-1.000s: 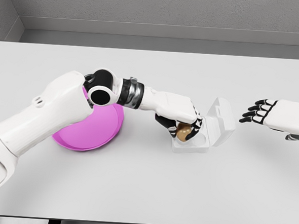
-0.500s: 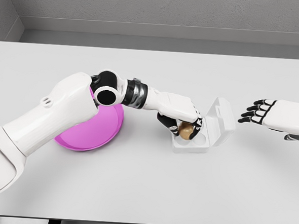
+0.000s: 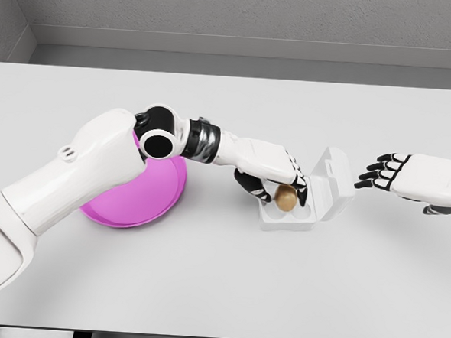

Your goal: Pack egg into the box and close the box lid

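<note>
Grey walls back a wide white table (image 3: 218,283), and near its middle sits the egg (image 3: 286,198), brown and smooth, low inside the small white box (image 3: 288,216). It looks light, rigid and brittle, with a curved, slick shell that would roll or slip under a pinch, so a soft cradle from opposite sides around its widest part seems the safest hold. The left hand (image 3: 275,178) reaches over the box from the left, its dark fingers (image 3: 299,187) curved around the egg's top and sides; whether they press on it or have let go cannot be told from this view. The box lid (image 3: 333,182) stands raised on the far right edge of the box, hinged and thin, probably light enough to tip shut with a gentle push on its upper edge. The right hand (image 3: 397,174) hovers apart from the lid to its right, fingers spread toward it and holding nothing. Left of the box, a pink bowl (image 3: 143,198) lies partly under the left arm.
</note>
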You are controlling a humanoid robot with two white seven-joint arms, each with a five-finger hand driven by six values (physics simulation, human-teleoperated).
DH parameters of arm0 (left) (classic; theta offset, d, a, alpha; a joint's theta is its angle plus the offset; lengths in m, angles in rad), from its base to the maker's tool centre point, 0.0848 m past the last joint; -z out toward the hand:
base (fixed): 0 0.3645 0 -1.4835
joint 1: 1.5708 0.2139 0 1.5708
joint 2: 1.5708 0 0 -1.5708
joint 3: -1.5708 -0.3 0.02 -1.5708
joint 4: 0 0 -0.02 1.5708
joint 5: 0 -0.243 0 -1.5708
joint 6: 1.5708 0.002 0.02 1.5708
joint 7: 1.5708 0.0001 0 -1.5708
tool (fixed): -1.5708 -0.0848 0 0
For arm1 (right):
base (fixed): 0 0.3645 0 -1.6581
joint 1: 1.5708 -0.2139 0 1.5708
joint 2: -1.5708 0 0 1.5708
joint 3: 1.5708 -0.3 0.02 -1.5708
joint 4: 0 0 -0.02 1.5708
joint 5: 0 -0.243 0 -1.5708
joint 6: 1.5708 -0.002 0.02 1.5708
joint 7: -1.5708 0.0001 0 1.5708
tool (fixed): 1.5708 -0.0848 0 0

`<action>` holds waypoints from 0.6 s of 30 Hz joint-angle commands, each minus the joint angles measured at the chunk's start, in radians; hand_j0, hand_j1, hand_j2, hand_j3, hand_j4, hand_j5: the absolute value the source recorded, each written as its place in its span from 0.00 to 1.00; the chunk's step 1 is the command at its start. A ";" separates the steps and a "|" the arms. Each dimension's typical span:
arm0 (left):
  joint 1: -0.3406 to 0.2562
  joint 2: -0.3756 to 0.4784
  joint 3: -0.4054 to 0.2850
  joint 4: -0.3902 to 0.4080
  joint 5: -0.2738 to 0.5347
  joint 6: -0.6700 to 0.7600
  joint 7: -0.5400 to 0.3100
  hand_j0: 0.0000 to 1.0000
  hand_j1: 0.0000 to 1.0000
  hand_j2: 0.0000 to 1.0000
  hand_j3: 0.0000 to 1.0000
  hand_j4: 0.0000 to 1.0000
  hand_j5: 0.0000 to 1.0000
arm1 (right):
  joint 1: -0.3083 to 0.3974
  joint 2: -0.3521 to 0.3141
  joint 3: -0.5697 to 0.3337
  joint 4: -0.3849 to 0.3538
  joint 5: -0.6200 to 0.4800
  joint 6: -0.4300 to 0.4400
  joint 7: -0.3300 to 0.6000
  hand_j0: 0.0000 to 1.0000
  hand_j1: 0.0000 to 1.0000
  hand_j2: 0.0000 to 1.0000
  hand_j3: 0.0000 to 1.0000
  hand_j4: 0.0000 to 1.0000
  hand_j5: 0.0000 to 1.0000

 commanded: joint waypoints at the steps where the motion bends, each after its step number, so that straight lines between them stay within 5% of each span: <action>1: 0.000 0.003 0.001 -0.001 0.009 0.003 0.000 0.79 0.79 0.79 0.79 0.79 0.79 | 0.000 0.000 0.000 0.000 -0.004 0.002 0.000 1.00 1.00 1.00 1.00 1.00 1.00; 10: -0.002 0.033 0.006 -0.015 0.030 0.003 0.000 0.95 0.95 0.95 0.95 0.95 0.95 | 0.000 -0.002 0.000 0.000 -0.004 0.002 0.000 1.00 1.00 1.00 1.00 1.00 1.00; 18: -0.002 0.076 0.011 -0.044 0.059 0.003 0.000 1.00 1.00 1.00 1.00 1.00 1.00 | 0.000 -0.002 0.000 0.000 -0.004 0.002 0.000 1.00 1.00 1.00 1.00 1.00 1.00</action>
